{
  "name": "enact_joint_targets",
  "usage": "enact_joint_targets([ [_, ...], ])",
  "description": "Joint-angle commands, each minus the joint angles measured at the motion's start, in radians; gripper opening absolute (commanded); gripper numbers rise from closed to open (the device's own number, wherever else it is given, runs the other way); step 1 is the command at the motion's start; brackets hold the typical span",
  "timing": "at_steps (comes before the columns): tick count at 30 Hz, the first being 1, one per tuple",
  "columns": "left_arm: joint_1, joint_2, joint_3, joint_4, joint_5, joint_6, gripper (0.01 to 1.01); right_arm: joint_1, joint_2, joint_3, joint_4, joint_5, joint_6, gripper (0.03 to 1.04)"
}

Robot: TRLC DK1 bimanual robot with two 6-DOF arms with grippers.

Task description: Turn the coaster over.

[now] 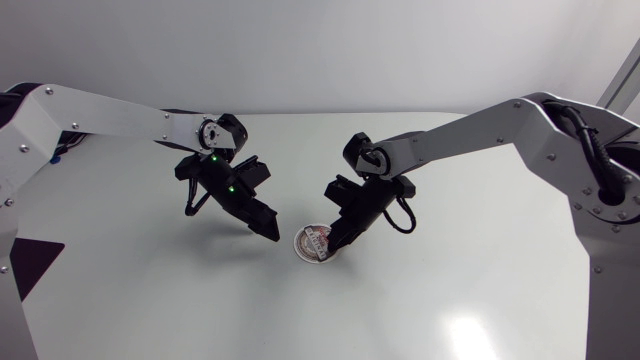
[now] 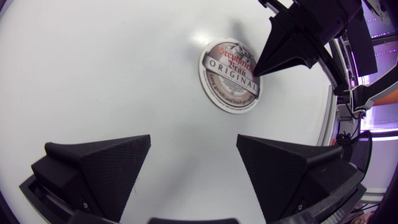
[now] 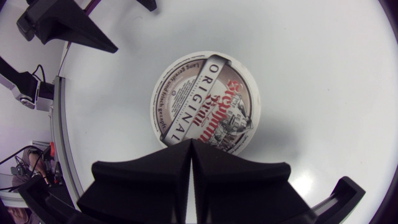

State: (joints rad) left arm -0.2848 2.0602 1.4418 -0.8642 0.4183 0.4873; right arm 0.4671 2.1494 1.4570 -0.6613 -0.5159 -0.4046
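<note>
Coaster (image 3: 202, 102), lettered face up, right hand (image 3: 191, 148) pressed together at its rim, left hand (image 2: 193, 138) spread nearby

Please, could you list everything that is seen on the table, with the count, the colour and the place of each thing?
coaster: one, round, white with red and grey print, flat on the table between the two grippers, printed side up
table: one, white, under everything
left arm: one, silver-grey with black joints, comes in from the left side
right arm: one, silver-grey with black joints, comes in from the right side
left gripper: one, black, open, beside the coaster and apart from it
right gripper: one, black, shut, tips at the coaster's edge
</note>
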Motion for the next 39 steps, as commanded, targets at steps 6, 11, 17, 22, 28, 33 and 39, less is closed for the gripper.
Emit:
enact_joint_targets([
  [6,0.010,-0.031,0.000,-0.056,0.017,0.039,0.970,0.034,0.012,0.036,-0.023,-0.013,0.027,0.04],
  [11,0.003,-0.020,0.023,-0.055,0.016,0.034,0.970,-0.004,-0.068,0.016,-0.020,-0.004,0.030,0.04],
  [17,-0.008,-0.005,0.046,-0.055,0.016,0.030,0.970,-0.048,-0.068,-0.006,-0.012,0.020,0.012,0.04],
  [22,-0.016,0.003,0.046,-0.055,0.016,0.025,0.970,-0.053,-0.049,-0.026,0.006,0.042,0.007,0.04],
  [28,-0.013,0.008,0.043,-0.055,0.016,0.025,0.970,-0.053,0.020,-0.015,0.019,0.042,0.000,0.04],
  [33,-0.007,0.009,0.048,-0.061,0.028,0.020,0.972,-0.044,0.069,0.013,0.012,0.024,-0.003,0.04],
  [39,-0.007,0.048,0.091,-0.071,0.036,-0.006,0.977,-0.035,0.092,0.037,0.002,0.007,-0.007,0.04],
])
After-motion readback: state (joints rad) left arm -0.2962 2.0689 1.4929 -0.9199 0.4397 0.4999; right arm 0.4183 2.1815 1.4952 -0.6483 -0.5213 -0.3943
